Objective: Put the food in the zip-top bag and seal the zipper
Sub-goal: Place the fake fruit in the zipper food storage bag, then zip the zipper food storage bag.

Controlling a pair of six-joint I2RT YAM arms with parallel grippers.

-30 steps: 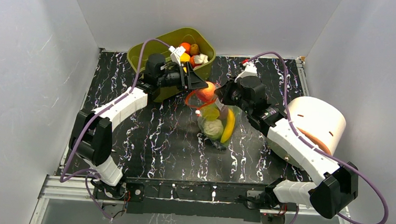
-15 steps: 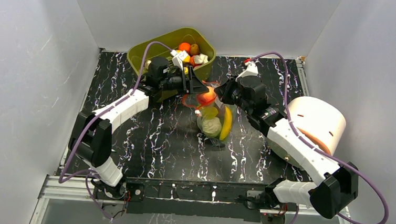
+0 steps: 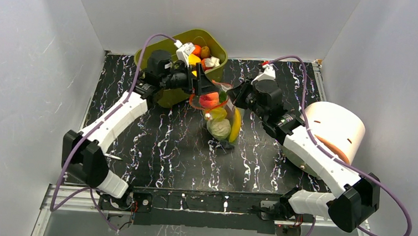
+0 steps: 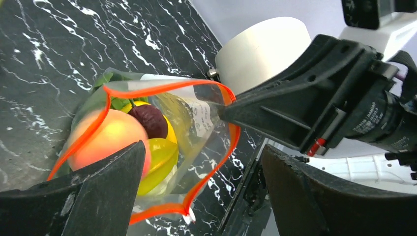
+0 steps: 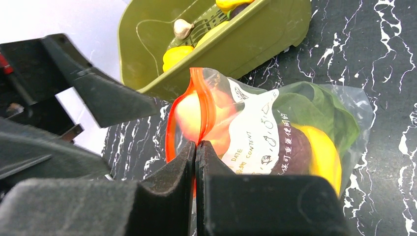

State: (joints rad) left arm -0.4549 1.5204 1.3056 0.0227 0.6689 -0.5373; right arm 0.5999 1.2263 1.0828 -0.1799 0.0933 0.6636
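Note:
The clear zip-top bag [image 3: 219, 121] stands on the black marble table, holding an orange-red piece [image 4: 105, 140], a purple ball [image 4: 150, 120], yellow pieces, a green leaf [image 5: 314, 105], a pale cabbage [image 3: 220, 129] and a banana [image 3: 235, 125]. Its red-orange zipper [image 4: 231, 140] forms an open loop. My right gripper [image 5: 196, 150] is shut on the zipper strip at one side of the mouth; it also shows in the top view [image 3: 235, 97]. My left gripper [image 4: 201, 189] is wide open over the mouth, touching nothing, and shows in the top view [image 3: 204, 89].
An olive-green tub [image 3: 161, 48] with several more toy foods [image 3: 203, 56] stands at the back, just behind the left gripper. A white cylinder [image 3: 334, 129] stands at the right, next to the right arm.
The orange-red piece now sits just inside the bag's mouth. The left arm has risen a little. The bag has shifted slightly left and back in the right gripper's hold.

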